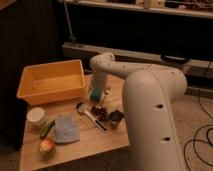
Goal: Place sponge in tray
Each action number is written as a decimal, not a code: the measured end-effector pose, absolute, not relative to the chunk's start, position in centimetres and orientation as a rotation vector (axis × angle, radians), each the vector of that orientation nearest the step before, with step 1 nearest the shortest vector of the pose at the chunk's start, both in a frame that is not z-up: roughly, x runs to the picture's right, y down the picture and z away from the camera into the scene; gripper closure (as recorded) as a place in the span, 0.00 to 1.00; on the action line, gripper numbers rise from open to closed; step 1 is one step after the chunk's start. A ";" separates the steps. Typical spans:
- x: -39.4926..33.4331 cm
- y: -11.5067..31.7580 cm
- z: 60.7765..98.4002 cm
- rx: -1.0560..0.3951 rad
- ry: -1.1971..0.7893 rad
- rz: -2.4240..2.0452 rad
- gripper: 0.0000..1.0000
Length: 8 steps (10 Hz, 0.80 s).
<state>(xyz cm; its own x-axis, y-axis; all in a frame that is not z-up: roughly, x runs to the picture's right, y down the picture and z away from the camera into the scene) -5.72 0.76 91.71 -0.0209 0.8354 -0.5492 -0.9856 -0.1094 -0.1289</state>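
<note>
Wooden tabletop [95, 144] stands before a dark wall with a shelf behind it. The tray [50, 96] occupies the tabletop's rear left corner. The white arm [150, 95] reaches down just right of the tray. The claw [96, 90] hangs there, part open above the sponge [94, 94], which sits just beside the tray's right wall, outside it. Whether the sponge touches the tabletop cannot be told. A white cup [36, 116], a green vegetable [46, 129], a red-yellow fruit [46, 145] and a blue-grey cloth [66, 128] lie in front of the tray. A long-handled utensil [91, 116] and a dark cup [116, 117] lie near the sponge.
</note>
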 end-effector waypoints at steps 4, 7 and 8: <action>-5.7 1.6 94.9 -0.602 0.362 1.579 0.35; -6.5 1.9 96.2 -0.606 0.361 1.567 0.35; -6.5 2.1 96.6 -0.608 0.364 1.568 0.35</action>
<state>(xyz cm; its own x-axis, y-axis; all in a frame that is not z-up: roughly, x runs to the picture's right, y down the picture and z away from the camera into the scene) -6.54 2.07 96.56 -0.0054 0.8152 -0.5791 -0.9870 -0.0976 -0.1281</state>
